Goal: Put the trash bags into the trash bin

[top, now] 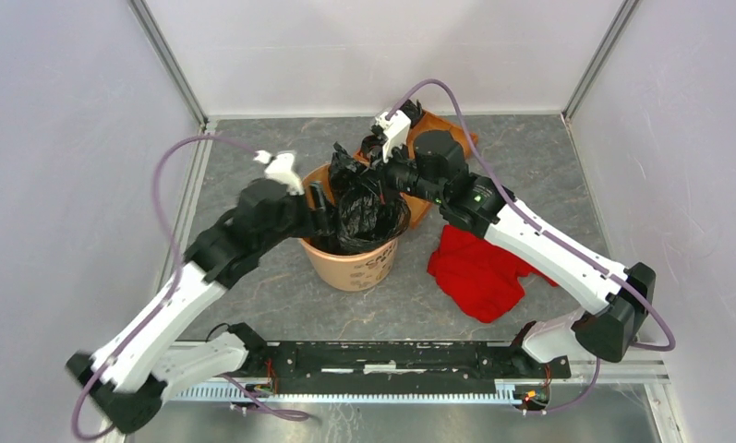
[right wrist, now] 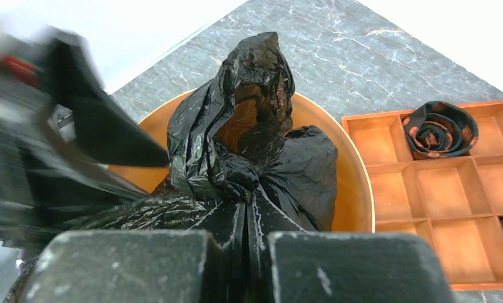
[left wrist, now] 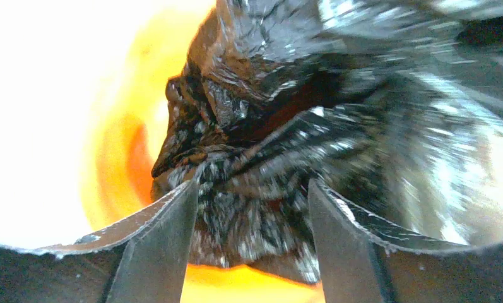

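Observation:
The trash bin (top: 353,263) stands mid-table with glossy black trash bags (top: 364,210) bulging out of its mouth. My right gripper (top: 385,175) is at the bin's far rim, shut on a fold of black film; in the right wrist view the gripper (right wrist: 245,221) pinches the bag (right wrist: 255,126) above the bin's rim (right wrist: 357,183). My left gripper (top: 318,205) reaches in at the bin's left rim. In the left wrist view the gripper (left wrist: 254,189) has its fingers (left wrist: 166,246) apart, with a blurred wad of bag (left wrist: 261,158) between them and the bin wall (left wrist: 116,158) behind.
A red cloth (top: 479,268) lies right of the bin under my right arm. A flat orange tray (right wrist: 438,189) with square compartments sits behind the bin, with a rolled dark tie (right wrist: 439,129) in one cell. Grey walls close in on three sides.

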Robot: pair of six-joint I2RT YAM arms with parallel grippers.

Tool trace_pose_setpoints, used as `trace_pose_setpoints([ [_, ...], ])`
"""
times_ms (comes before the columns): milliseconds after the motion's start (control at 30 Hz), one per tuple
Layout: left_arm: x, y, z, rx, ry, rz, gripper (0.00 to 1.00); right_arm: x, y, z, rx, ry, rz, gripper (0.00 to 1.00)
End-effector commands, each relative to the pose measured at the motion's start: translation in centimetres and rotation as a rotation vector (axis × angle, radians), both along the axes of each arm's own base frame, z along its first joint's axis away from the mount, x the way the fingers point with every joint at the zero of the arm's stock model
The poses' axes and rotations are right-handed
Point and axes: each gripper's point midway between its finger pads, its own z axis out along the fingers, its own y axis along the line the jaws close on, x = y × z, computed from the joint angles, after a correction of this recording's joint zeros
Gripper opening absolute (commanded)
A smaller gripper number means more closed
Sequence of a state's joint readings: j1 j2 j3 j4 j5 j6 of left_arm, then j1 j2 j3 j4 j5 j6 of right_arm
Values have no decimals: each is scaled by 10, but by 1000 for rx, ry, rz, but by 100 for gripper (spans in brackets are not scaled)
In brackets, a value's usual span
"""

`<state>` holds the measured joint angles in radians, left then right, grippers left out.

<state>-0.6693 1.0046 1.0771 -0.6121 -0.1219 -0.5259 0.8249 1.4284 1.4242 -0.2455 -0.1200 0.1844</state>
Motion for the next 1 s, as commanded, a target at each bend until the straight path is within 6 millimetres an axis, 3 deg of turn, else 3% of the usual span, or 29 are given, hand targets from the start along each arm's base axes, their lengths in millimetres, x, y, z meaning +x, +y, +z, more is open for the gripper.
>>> trace_pose_setpoints([
  [0, -25, 30, 102, -270, -234, 95, 78, -4, -10, 29, -3, -111, 8, 2],
  [133, -47, 2, 137, -421, -185, -53, 97, -11, 2, 31, 32, -101, 67, 2],
  [200, -50, -20, 142, -456, -131, -140, 100, -15, 6, 33, 52, -97, 80, 3],
  [367, -44, -49, 121, -438, -23, -232, 98, -22, 9, 42, 103, -102, 91, 4],
  [533, -35, -46, 91, -392, 40, -166, 73, -27, 4, 47, 175, -94, 68, 6],
  [867, -31, -16, 66, -345, 20, -15, 25, -30, 8, 47, 213, -60, 62, 11],
  [933, -26, -11, 63, -319, 12, 23, 13, -31, 8, 47, 209, -61, 62, 19],
  [967, -22, -3, 62, -305, -7, 62, 4, -31, 8, 46, 189, -68, 62, 33],
])
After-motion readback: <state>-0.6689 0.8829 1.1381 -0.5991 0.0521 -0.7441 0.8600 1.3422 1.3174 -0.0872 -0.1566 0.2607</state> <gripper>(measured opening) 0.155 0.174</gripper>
